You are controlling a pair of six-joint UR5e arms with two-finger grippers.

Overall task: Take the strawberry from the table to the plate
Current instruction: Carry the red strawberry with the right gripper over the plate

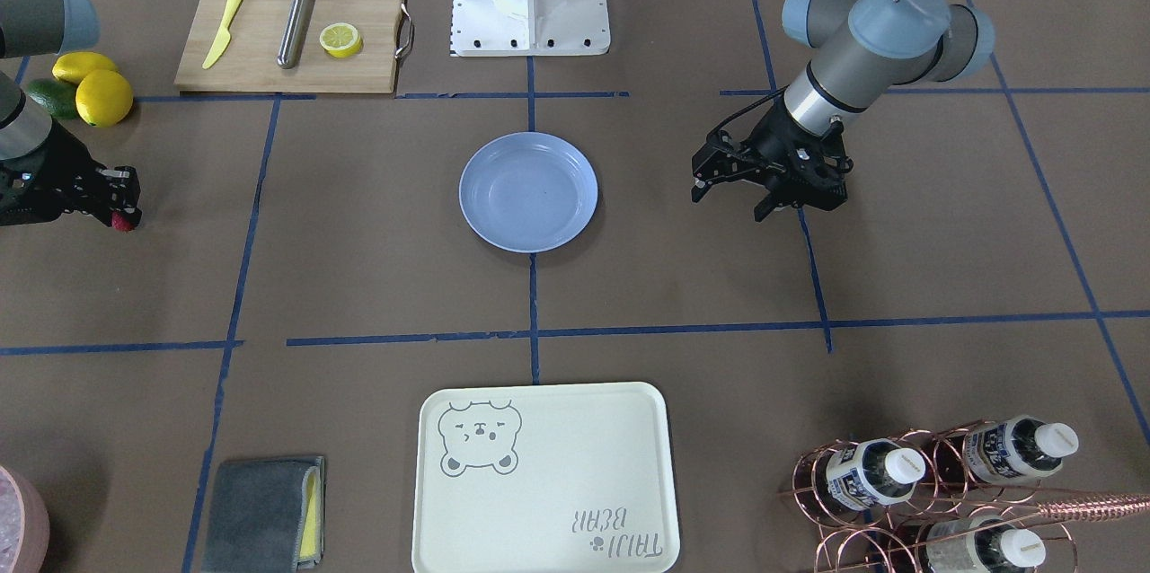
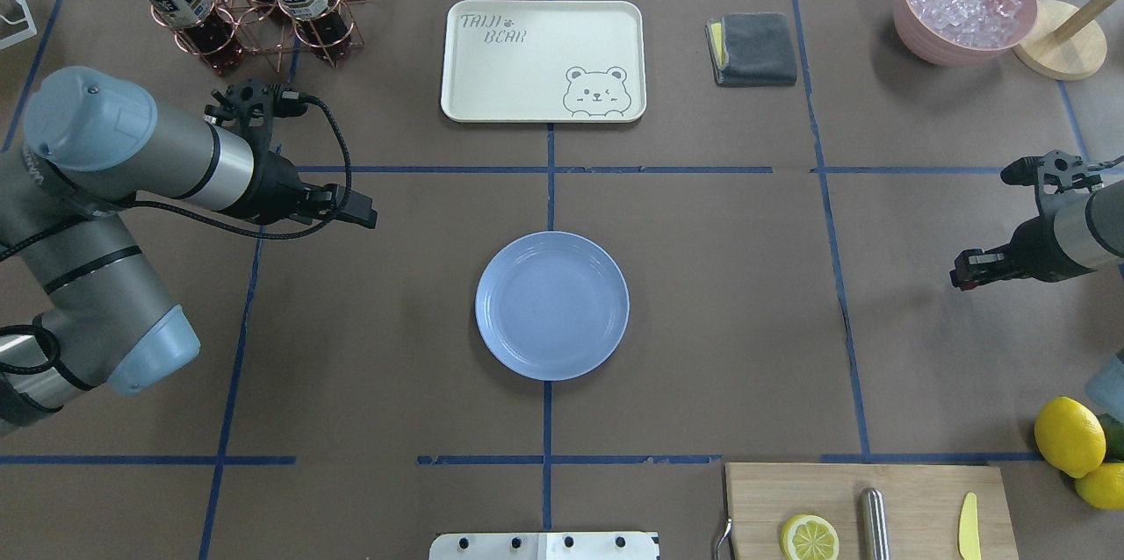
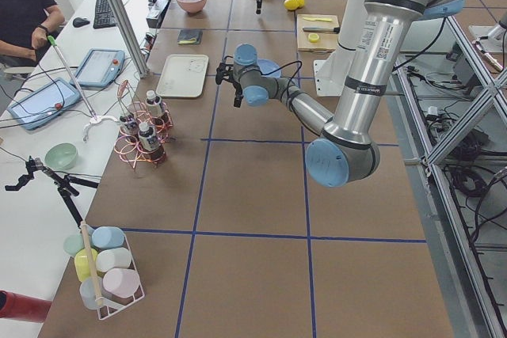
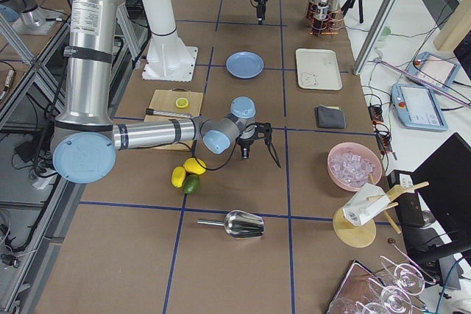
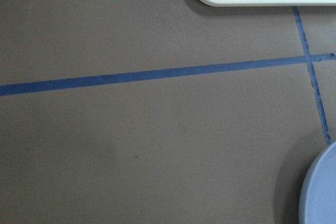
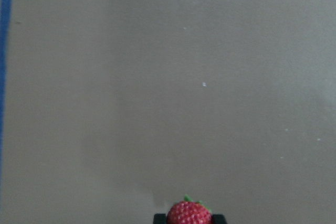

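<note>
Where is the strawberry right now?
The strawberry is at the front-facing view's far left, held in the right gripper, near the lemons and far from the plate.

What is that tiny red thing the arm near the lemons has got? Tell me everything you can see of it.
The strawberry is a tiny, roundish red berry, bumpy with pale seeds, with a green leaf tuft on top. It is pinched in the black tips of the right end effector, not far from the lemons and well away from the blue plate.
</note>
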